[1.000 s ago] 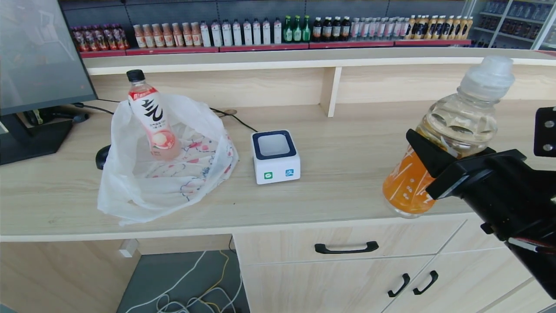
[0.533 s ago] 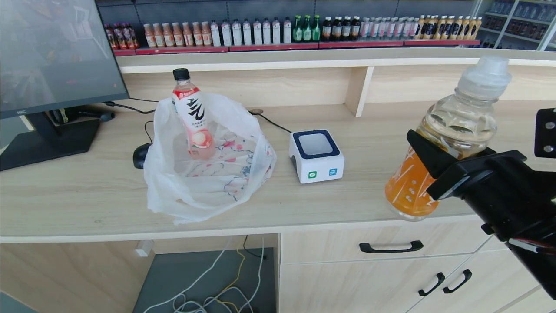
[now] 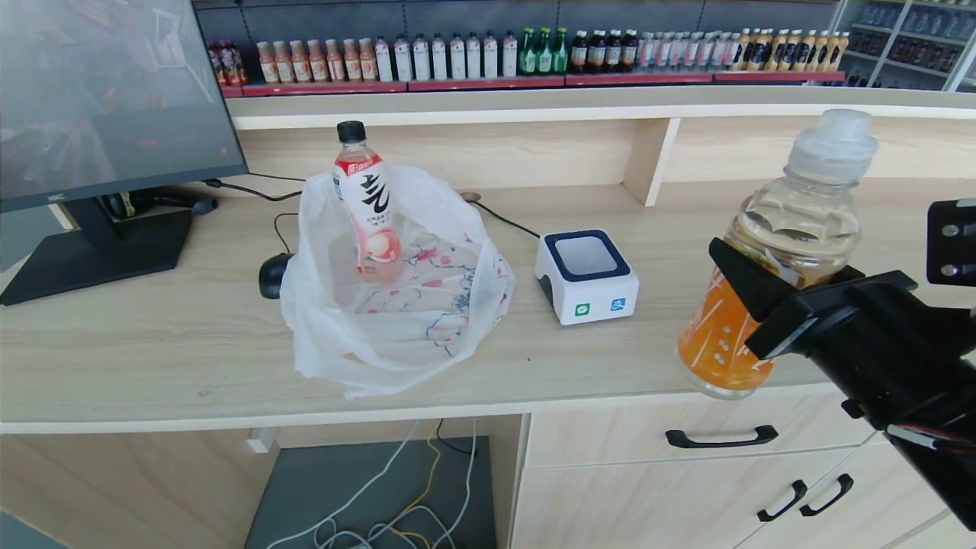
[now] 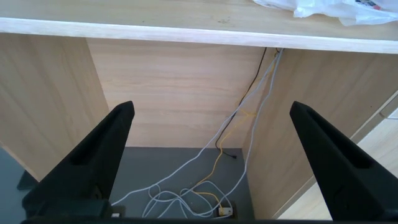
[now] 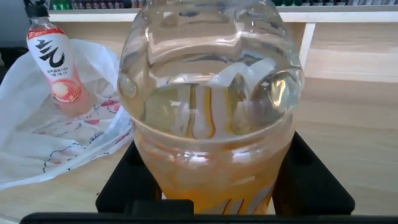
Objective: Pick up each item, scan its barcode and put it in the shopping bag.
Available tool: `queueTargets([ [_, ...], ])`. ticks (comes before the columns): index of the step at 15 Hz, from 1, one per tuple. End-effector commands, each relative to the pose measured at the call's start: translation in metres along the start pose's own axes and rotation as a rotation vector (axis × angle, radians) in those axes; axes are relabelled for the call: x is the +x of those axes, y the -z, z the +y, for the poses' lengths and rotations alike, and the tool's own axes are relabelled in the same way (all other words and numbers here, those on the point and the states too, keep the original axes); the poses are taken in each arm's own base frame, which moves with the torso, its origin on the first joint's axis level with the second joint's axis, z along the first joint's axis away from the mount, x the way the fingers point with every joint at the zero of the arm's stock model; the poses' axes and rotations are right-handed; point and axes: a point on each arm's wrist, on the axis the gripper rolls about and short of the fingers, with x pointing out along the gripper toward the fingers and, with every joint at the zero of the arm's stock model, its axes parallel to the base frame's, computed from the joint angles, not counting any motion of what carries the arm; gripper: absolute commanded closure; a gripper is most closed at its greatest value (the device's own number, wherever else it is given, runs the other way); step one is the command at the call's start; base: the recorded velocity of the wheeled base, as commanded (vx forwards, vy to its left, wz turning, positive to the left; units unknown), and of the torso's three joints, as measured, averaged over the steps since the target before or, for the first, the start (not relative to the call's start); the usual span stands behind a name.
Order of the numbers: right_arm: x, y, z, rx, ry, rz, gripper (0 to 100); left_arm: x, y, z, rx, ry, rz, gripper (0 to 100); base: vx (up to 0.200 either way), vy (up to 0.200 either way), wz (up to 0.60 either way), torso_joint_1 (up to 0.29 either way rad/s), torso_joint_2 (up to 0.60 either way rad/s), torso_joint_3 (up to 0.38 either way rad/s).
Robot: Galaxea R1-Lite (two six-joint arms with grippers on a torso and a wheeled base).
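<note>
The right hand is clamped on an orange drink bottle. It grips the bottle around the middle, below the clear neck, so the bottle is nearly upright, with the cap leaning a little to the right. The bottle hangs in the air at the near right side of the desk.

The scanner sits to its left with the window facing up, probably so that a label can be passed over it. Further left lies the shopping bag, its mouth open upward to receive items. A pink bottle already stands inside it, at the far side.

The left hand has its fingers apart and holds nothing; it is low, in front of the desk.
</note>
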Motion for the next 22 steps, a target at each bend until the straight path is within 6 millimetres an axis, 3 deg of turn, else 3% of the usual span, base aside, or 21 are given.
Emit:
queueTargets([
  [1, 0.002, -0.001, 0.000, 0.001, 0.002, -0.006, 100, 0.000, 0.000, 0.000, 0.001, -0.001, -0.001, 0, 0.000, 0.000, 0.00, 0.000, 0.00, 0.000],
  [6, 0.025, -0.003, 0.007, 0.003, 0.004, -0.009, 100, 0.000, 0.000, 0.000, 0.001, 0.001, -0.001, 0, 0.000, 0.000, 0.00, 0.000, 0.00, 0.000],
  [12, 0.078, -0.038, 0.018, -0.009, 0.005, 0.014, 100, 0.000, 0.000, 0.000, -0.001, -0.001, -0.001, 0, 0.000, 0.000, 0.00, 0.000, 0.00, 0.000],
  [14, 0.085, -0.037, 0.021, -0.003, -0.002, 0.013, 100, 0.000, 0.000, 0.000, -0.001, -0.001, -0.001, 0, 0.000, 0.000, 0.00, 0.000, 0.00, 0.000],
  [17, 0.103, -0.026, 0.034, 0.128, -0.024, 0.025, 100, 0.000, 0.000, 0.000, -0.001, -0.001, -0.001, 0, 0.000, 0.000, 0.00, 0.000, 0.00, 0.000],
  [20, 0.126, -0.039, 0.040, 0.258, -0.101, -0.047, 100, 0.000, 0.000, 0.000, 0.001, -0.001, -0.001, 0, 0.000, 0.000, 0.00, 0.000, 0.00, 0.000],
  [22, 0.130, -0.042, 0.041, 0.340, -0.146, -0.050, 100, 0.000, 0.000, 0.000, -0.001, -0.001, -0.001, 0, 0.000, 0.000, 0.00, 0.000, 0.00, 0.000],
])
